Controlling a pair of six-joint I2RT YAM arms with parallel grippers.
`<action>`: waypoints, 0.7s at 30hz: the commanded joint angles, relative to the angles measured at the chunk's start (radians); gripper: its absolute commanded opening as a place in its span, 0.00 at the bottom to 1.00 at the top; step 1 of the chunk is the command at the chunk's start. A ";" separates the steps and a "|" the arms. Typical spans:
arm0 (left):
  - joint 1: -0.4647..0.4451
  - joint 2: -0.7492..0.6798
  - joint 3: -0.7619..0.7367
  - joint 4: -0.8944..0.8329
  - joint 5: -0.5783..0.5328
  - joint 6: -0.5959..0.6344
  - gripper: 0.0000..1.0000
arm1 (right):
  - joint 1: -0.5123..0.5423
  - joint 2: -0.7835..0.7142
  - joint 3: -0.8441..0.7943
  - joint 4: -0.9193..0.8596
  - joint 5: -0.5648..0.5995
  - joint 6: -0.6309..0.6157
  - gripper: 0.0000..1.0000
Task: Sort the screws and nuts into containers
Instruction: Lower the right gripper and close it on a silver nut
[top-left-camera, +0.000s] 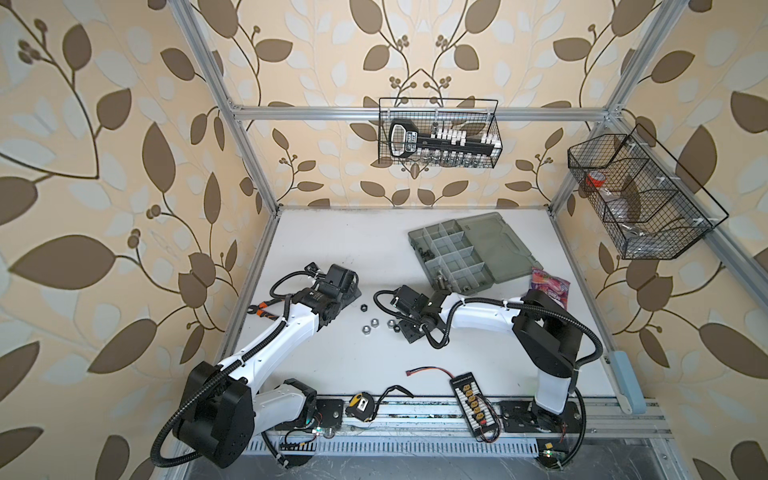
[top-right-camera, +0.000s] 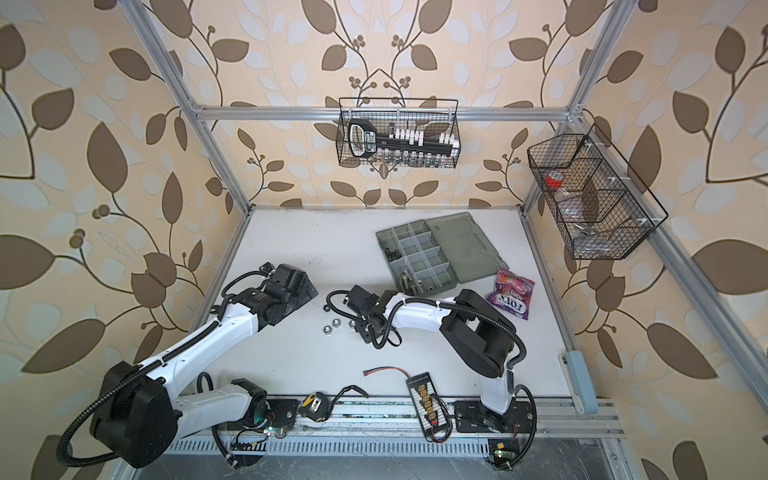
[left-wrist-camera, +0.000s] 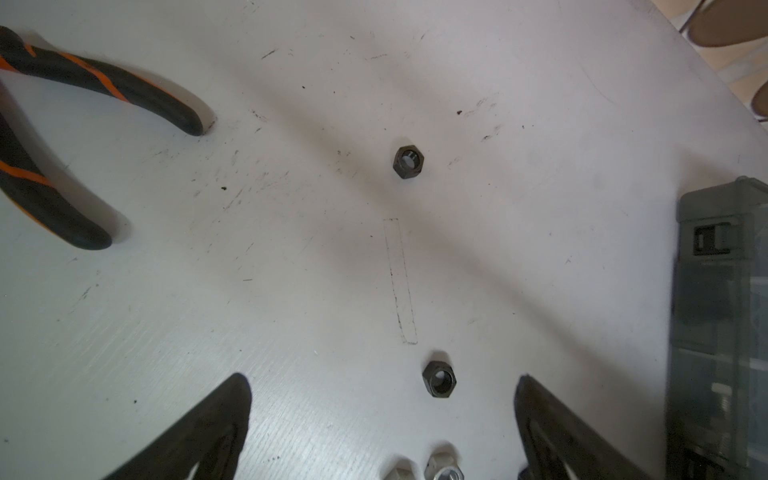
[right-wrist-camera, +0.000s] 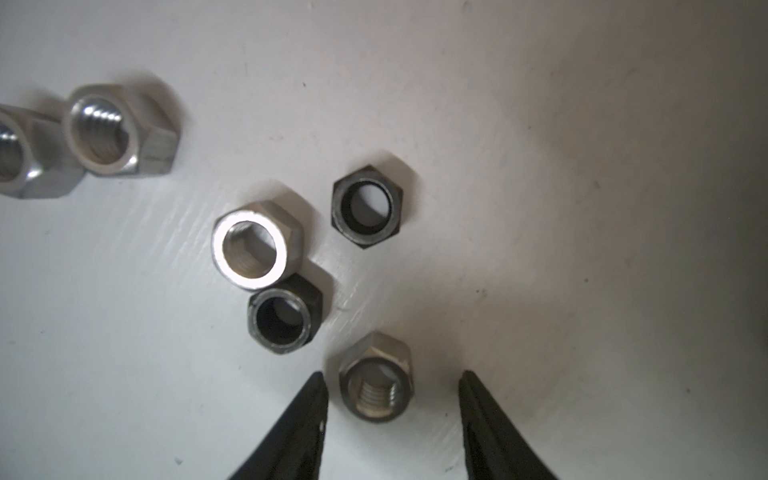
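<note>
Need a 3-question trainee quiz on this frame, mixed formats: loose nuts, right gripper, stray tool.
1. True or false: the right gripper has clamped the silver nut that sits between its fingertips.
2. Multiple choice: how many black nuts show in the right wrist view? A) one B) two C) four
3. Short answer: what is the orange-handled tool lying near the left arm?

Key
1. False. The jaws stand open and the nut is loose between them.
2. B
3. Pliers
</note>
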 joint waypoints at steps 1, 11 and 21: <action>0.007 -0.016 0.024 -0.020 -0.023 -0.015 0.99 | 0.006 0.028 0.033 -0.013 0.010 -0.003 0.51; 0.007 -0.019 0.023 -0.018 -0.023 -0.018 0.99 | 0.008 0.039 0.027 -0.022 0.005 -0.006 0.40; 0.007 -0.024 0.021 -0.021 -0.029 -0.018 0.99 | 0.012 0.032 0.010 -0.037 -0.004 0.000 0.34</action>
